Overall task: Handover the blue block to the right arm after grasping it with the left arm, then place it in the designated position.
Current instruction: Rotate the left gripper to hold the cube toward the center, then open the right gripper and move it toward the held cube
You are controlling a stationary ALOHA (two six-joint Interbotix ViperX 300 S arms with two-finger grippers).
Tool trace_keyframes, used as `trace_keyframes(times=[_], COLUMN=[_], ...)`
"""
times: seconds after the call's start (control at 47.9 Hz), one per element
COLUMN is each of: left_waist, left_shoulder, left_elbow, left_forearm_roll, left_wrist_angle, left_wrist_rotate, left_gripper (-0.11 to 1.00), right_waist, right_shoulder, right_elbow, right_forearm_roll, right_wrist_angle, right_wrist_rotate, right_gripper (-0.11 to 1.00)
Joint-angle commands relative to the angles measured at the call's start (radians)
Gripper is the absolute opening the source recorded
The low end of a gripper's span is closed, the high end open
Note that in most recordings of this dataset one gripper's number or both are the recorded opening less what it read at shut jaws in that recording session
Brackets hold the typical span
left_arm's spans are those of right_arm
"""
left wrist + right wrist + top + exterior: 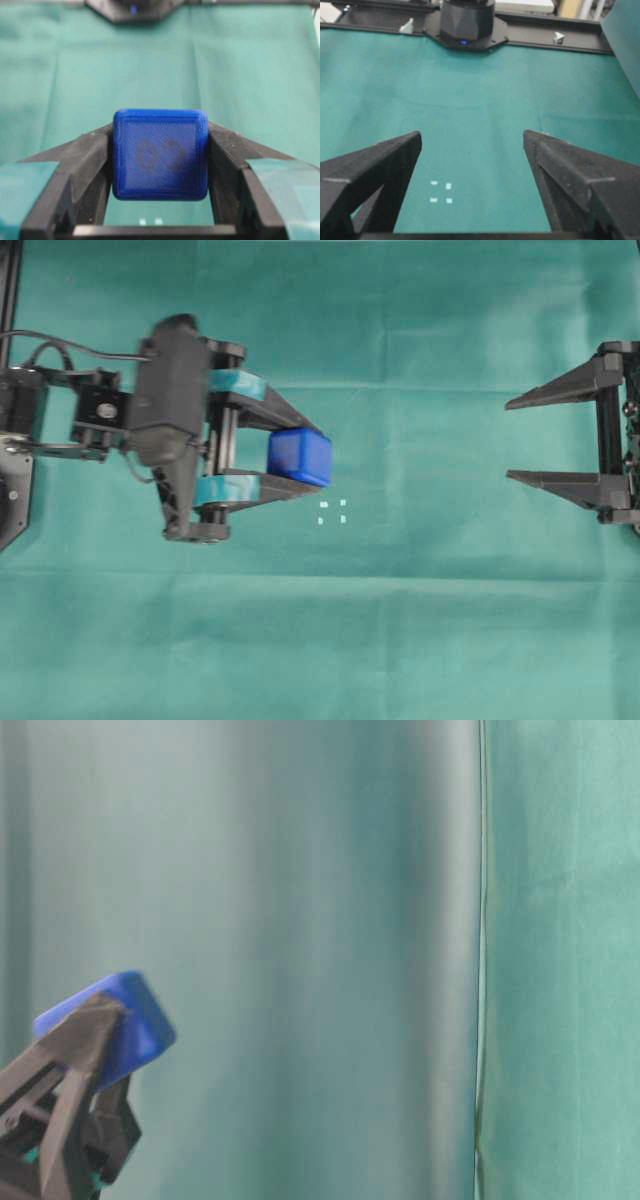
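The blue block (pixel 299 456) is a small bright blue cube, pinched between the teal-taped fingers of my left gripper (pixel 315 456), which is shut on it above the cloth. The left wrist view shows the blue block (pixel 160 154) filling the gap at the fingertips, a faint mark on its near face. At table level the blue block (pixel 125 1020) appears lifted and tilted. My right gripper (pixel 508 439) hangs wide open at the right edge, well apart from the block; its black fingers (pixel 380 165) hold nothing. Four small white marks (pixel 332 511) lie on the cloth just right of and below the block.
Green cloth (pixel 420 620) covers the whole table. The opposite arm's base (pixel 466 22) and a black frame rail stand at the far edge in the right wrist view. The white marks (pixel 441 192) lie ahead of the right gripper, slightly left.
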Motion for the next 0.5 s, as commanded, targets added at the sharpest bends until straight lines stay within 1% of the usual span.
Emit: trace_keyframes(times=[0.0,0.188,0.48], left_waist=[-0.008,-0.008,-0.008], left_shoulder=[-0.041,-0.064,-0.057], left_elbow=[0.023,0.077,0.074], left_forearm_roll=[0.002,0.002,-0.002], left_wrist_angle=[-0.089,-0.206,-0.206], left_wrist_rotate=[0.011,0.015,0.014], left_gripper=[0.47,0.47,0.47], right_waist=[-0.002,-0.002,-0.002], right_shoulder=[0.002,0.002,0.003], right_elbow=[-0.026,-0.028,-0.026], right_forearm_roll=[-0.005,-0.005,-0.005], right_wrist_angle=[-0.009,-0.012,-0.012], right_wrist_rotate=[0.0,-0.002,-0.002], right_gripper=[0.93,0.93,0.93])
